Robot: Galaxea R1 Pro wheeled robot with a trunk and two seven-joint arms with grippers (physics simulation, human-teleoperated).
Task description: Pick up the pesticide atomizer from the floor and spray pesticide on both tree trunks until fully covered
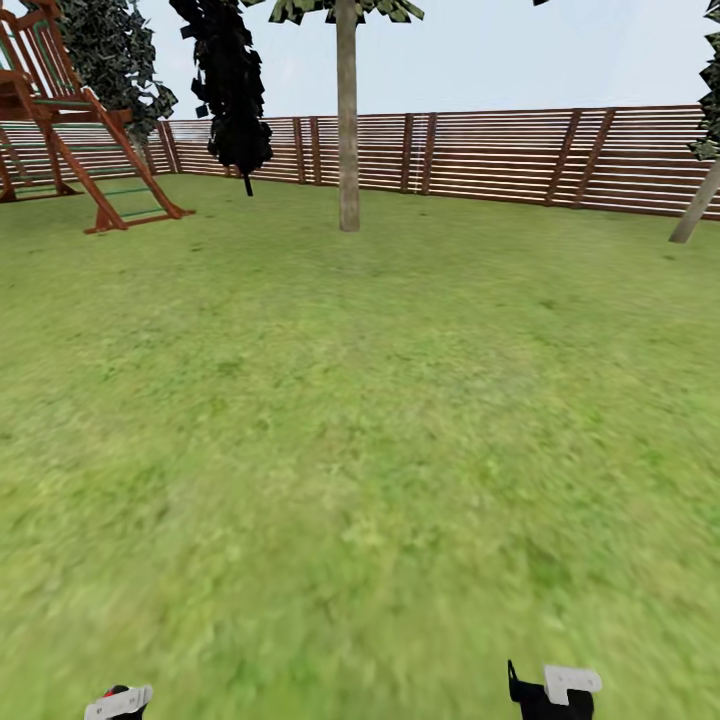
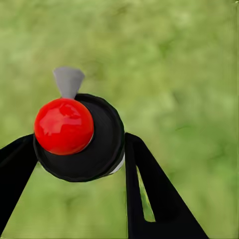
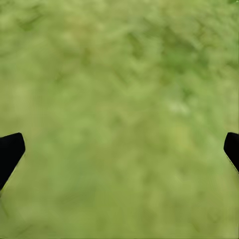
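With the left gripper [image 2: 79, 149] clamped on the red-capped black pesticide atomizer [image 2: 79, 137] and the right gripper [image 3: 119, 149] spread apart, approaching the pale grey-beige tree trunk [image 1: 347, 120] far ahead seemingly came next.

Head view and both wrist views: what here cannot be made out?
- Left gripper holds the black round atomizer with red knob; its body below the cap is hidden, left wrist view.
- Right pale leaning tree trunk: cut by the head view's edge.
- Centre straight beige tree trunk: crown cropped at the top.
- Green grass: blurred, right wrist view.
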